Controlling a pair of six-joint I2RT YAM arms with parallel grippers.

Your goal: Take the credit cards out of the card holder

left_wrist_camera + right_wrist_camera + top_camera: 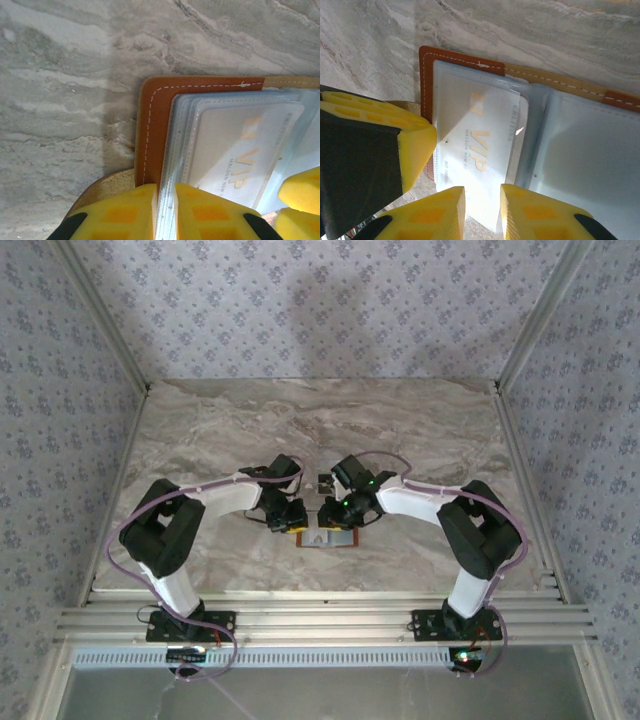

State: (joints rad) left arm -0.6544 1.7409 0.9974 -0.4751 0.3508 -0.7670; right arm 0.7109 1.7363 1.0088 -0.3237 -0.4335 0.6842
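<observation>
- where the two arms meet over the near middle of the marble table (200,440), the card holder (330,538) lies open and flat, with its orange-brown leather underneath and its clear sleeves (182,150) facing up.
- the left gripper (166,200) is clenched on the card holder. in its wrist view the two yellow fingers (120,212) stand close together, with the edge of the stacked sleeves pinched between them, just beside the white-stitched leather border.
- a pale credit card (470,135) printed "vip" in gold letters sits inside the top sleeve, within the holder.
- the right gripper (482,207) has its yellow fingers narrowly apart, one on either side of the lower edge of that card's sleeve. i cannot tell whether they press on it.
- in the right wrist view, the left gripper's yellow and black finger stands at the left, just beside the holder's leather corner.
- in the left wrist view, the right gripper's yellow pads show at the lower right, over the sleeves.
</observation>
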